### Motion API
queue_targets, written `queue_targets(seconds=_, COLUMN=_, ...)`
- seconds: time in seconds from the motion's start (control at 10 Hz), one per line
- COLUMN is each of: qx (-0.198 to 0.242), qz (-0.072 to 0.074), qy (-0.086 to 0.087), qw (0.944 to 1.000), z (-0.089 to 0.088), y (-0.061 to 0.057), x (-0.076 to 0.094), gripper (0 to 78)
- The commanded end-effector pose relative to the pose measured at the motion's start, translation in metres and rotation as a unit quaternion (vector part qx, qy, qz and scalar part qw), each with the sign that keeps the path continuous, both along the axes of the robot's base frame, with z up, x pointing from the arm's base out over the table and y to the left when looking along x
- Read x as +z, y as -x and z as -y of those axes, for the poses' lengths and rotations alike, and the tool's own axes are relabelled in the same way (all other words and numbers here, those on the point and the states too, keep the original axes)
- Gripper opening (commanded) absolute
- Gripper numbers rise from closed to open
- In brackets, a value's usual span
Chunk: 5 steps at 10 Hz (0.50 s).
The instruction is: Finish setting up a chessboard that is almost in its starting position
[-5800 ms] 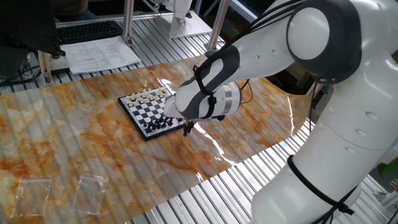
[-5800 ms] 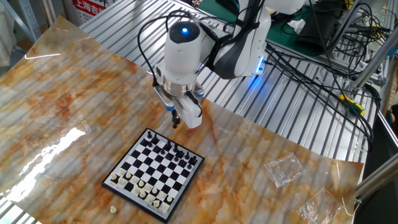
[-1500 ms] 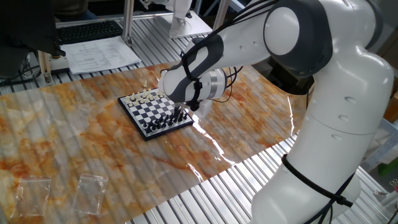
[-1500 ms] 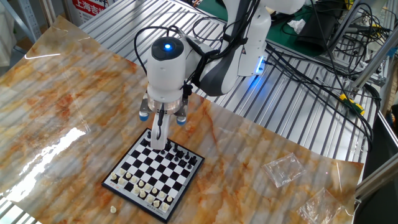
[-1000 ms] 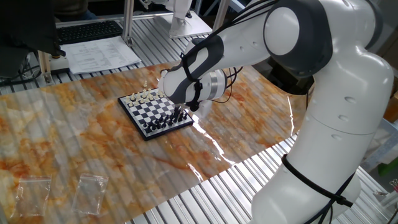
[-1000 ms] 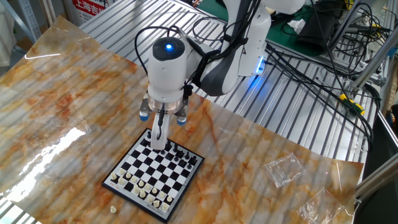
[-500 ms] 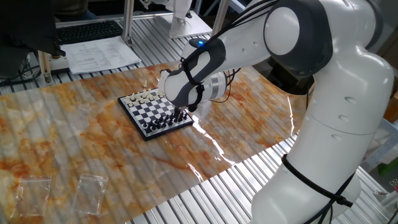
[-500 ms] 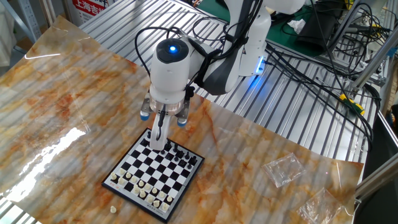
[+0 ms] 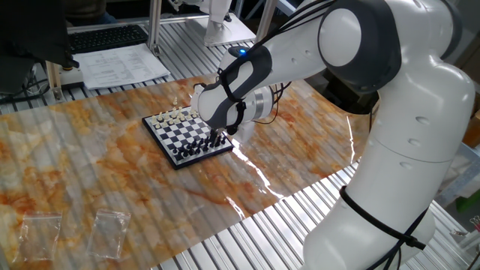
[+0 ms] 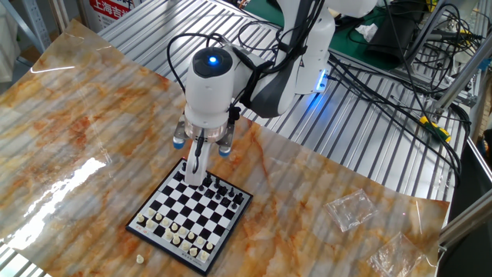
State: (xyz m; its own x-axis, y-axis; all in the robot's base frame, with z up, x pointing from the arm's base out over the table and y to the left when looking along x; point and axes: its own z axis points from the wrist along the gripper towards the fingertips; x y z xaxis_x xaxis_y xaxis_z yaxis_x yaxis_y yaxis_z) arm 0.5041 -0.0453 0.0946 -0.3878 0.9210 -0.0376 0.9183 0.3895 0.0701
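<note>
At bench [image 10: 92,131] centre, chessboard [image 10: 190,216] lies flat; cream row at its 6 o'clock edge, black row at 12. My pincer [image 10: 197,181] sits down among black pieces [image 10: 223,191], fingers near together; whether it holds piece, I cannot tell. Risk as I judge it: sideways drift topples crowded neighbours or shoves light board. Arm reaches from 1 o'clock, wrist vertical, fingers pointing straight down.

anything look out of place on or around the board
Yes. One small cream piece lies off the chessboard, on the table by its cream-side corner, apart from the rows. The tool is down at the black row. Two clear bags lie off to the side.
</note>
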Motion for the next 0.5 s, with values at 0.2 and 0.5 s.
queue_targets(seconds=0.2, qx=-0.004, qz=0.001, qy=-0.005, qw=1.0000, z=-0.0004, y=-0.0008, x=0.0012, gripper=1.4)
queue_targets(seconds=0.5, qx=-0.004, qz=0.001, qy=-0.005, qw=1.0000, z=-0.0004, y=-0.0008, x=0.0012, gripper=77.5)
